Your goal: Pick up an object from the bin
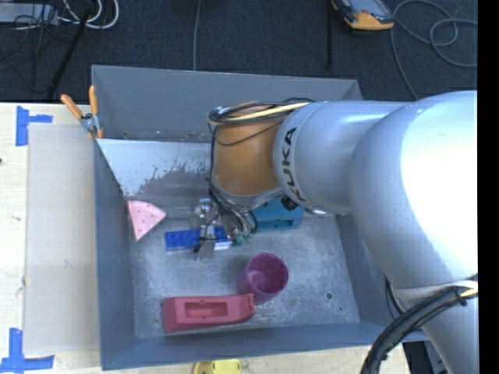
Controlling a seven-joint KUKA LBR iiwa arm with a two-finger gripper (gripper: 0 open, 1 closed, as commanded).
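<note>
My gripper (207,236) hangs low in the middle of the bin, under the arm's orange cover. Its tips sit right over a small dark blue flat piece (183,240) lying on the bin floor, which sticks out to the left of the fingers. Whether the fingers press on it I cannot tell. A light blue block (279,215) lies just to the right, partly hidden behind the wrist. A purple cup (265,276) stands upright a little below and right of the gripper.
A pink speckled wedge (143,217) rests at the left near the sloped wall. A long red block (207,312) lies along the front wall. The arm covers the bin's right and back parts.
</note>
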